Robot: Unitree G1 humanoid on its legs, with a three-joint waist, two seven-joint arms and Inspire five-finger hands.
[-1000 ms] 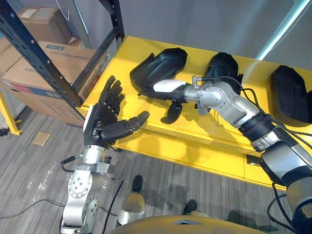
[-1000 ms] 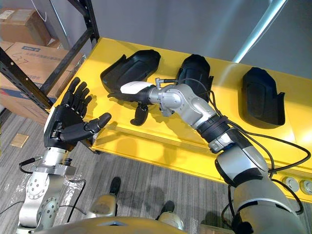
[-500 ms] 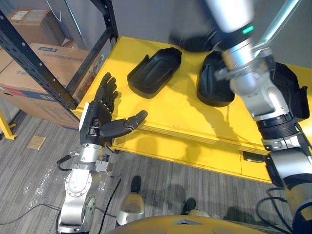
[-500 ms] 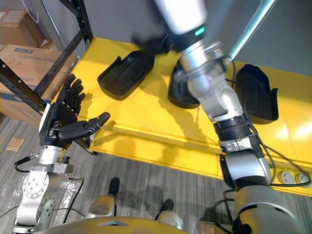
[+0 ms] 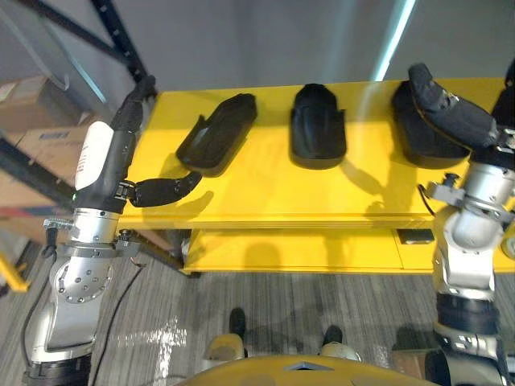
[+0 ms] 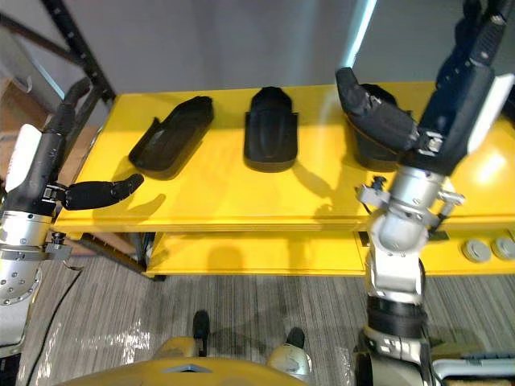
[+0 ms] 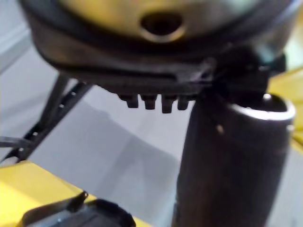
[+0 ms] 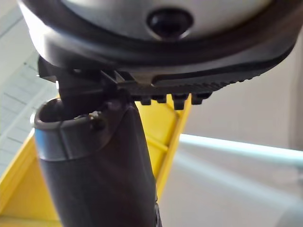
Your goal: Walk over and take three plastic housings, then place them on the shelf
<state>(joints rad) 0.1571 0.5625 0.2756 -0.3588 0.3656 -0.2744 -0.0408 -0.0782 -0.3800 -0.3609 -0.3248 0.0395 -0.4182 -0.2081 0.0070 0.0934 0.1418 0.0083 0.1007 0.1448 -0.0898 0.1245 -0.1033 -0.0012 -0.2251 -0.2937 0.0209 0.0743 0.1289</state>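
Housings: left housing point(image 5: 217, 133), middle housing point(image 5: 316, 125), right housing point(image 5: 414, 142), all lying on the bench point(image 5: 265, 193), none taken.
Left hand point(image 5: 100, 161): up by the bench's left end, fingers straight and wide, empty.
Right hand point(image 6: 459, 96): up over the right housing, fingers wide, empty.
Doing it well: lower onto one housing, curl fingers round its rim, lift slowly.
Change: right hand off the left housing now, swung right.

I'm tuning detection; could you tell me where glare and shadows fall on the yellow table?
Left eye view: a pale glare streak crosses the yellow table right of the middle housing; the left hand shadows its front edge. Right eye view: bright glare beside the right hand, soft shadow to its left.
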